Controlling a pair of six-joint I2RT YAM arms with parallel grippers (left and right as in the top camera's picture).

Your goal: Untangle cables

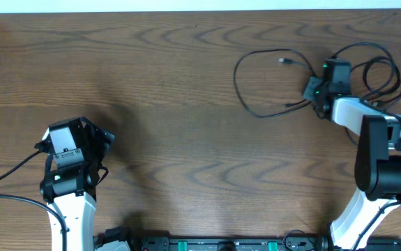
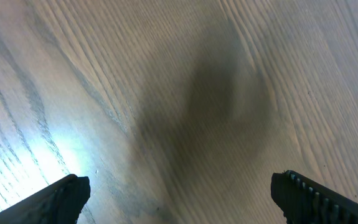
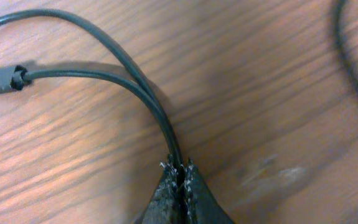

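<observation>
My right pincer (image 3: 179,169) pinches two strands of thin black cable (image 3: 98,74) on the table, near a plug (image 3: 1,79). It seems light, limp and slick, so I judge a hold nearer that plug firmer. My left pincer (image 2: 185,199) stands spread.

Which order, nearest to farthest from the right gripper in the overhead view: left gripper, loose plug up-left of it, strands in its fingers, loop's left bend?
1. The black cable strands: pinched by the right gripper.
2. The loose plug: just up-left.
3. The loop's left bend: further left.
4. The left gripper: far left, lower.
</observation>
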